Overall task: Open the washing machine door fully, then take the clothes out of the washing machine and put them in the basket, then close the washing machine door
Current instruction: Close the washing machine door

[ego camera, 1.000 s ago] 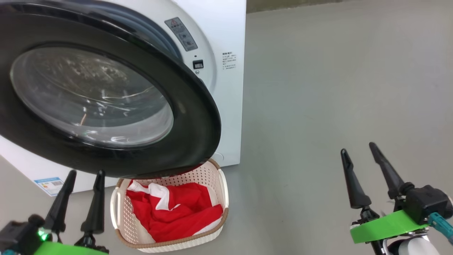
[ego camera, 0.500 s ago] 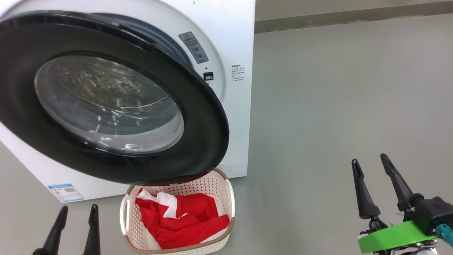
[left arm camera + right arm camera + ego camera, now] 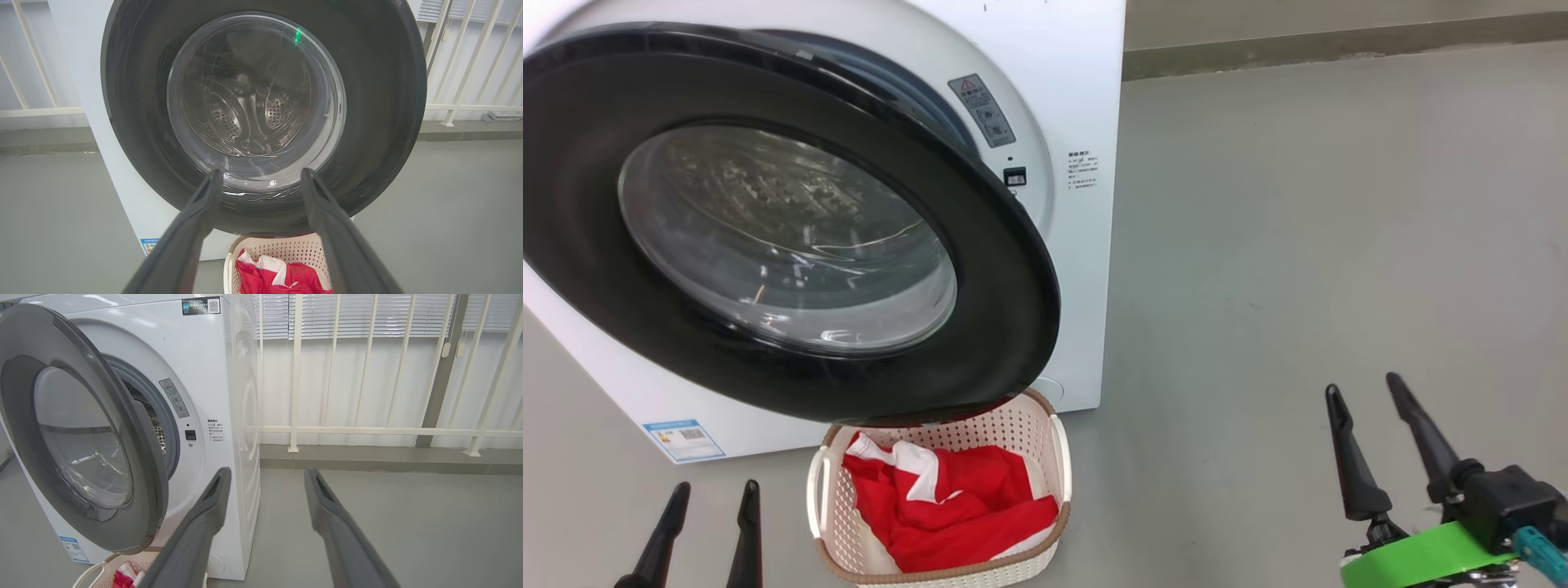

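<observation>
Two empty, spread: left gripper (image 3: 716, 485), pulled back from washing machine door (image 3: 992, 245); right gripper (image 3: 1362, 382).

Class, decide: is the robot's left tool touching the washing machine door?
Apart. The head view shows grey floor between the left tool and the washing machine door.

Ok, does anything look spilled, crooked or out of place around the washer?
Nothing spilled or damaged. The clothes lie inside the basket, which stands upright on the floor. Only the washing machine door hangs ajar above the basket's back edge.
</observation>
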### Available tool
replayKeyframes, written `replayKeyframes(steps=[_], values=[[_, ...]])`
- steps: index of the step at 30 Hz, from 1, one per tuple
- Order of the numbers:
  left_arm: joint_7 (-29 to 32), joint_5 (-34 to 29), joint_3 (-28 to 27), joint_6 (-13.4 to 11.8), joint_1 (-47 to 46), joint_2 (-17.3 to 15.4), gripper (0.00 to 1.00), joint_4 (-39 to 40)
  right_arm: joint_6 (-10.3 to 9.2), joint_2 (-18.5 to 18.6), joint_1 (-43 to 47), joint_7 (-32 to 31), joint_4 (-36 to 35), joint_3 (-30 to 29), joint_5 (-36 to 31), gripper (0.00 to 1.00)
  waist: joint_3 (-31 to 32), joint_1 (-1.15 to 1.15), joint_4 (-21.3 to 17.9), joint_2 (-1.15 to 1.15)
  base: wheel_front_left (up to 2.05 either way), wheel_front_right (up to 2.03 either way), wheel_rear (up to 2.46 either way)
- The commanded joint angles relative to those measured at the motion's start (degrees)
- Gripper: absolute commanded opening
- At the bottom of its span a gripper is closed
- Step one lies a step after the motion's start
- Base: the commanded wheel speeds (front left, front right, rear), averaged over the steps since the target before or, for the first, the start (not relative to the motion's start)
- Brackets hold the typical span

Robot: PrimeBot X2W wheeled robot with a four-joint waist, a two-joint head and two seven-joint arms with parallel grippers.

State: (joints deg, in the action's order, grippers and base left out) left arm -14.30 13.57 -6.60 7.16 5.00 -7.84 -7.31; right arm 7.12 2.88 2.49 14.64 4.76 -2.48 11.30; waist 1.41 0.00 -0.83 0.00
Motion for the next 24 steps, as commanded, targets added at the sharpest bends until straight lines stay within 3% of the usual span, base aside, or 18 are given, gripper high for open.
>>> replayKeyframes(steps=[1, 3, 17, 24], values=[[-0.7, -0.89, -2.04, 0.32, -1.1, -0.97, 1.0, 1.17, 0.36, 0.59, -1.61, 0.36, -0.81, 2.15, 0.11, 0.27, -0.07, 0.0, 0.14, 0.0, 0.0, 0.0, 0.0], [-0.7, -1.11, -1.67, 0.32, -1.3, -0.91, 1.0, 1.1, 0.36, 0.91, -2.53, 0.36, 0.14, 2.93, 0.17, 0.0, -0.22, 0.0, 0.67, 0.0, 0.0, 0.0, 0.0], [-0.7, 0.79, 1.12, 0.33, -2.89, -1.04, 1.0, 1.08, 0.36, 0.44, -16.58, 0.36, 15.44, 14.15, 7.28, 0.0, -2.38, 0.0, 7.35, 0.0, 0.0, 0.0, 0.0], [-0.7, 1.27, 2.34, 0.33, -4.23, -0.52, 1.0, 1.5, 0.36, 0.47, -24.63, 0.36, 19.78, 20.39, 8.94, 0.0, -5.89, 0.0, 11.34, 0.0, 0.0, 0.0, 0.0]])
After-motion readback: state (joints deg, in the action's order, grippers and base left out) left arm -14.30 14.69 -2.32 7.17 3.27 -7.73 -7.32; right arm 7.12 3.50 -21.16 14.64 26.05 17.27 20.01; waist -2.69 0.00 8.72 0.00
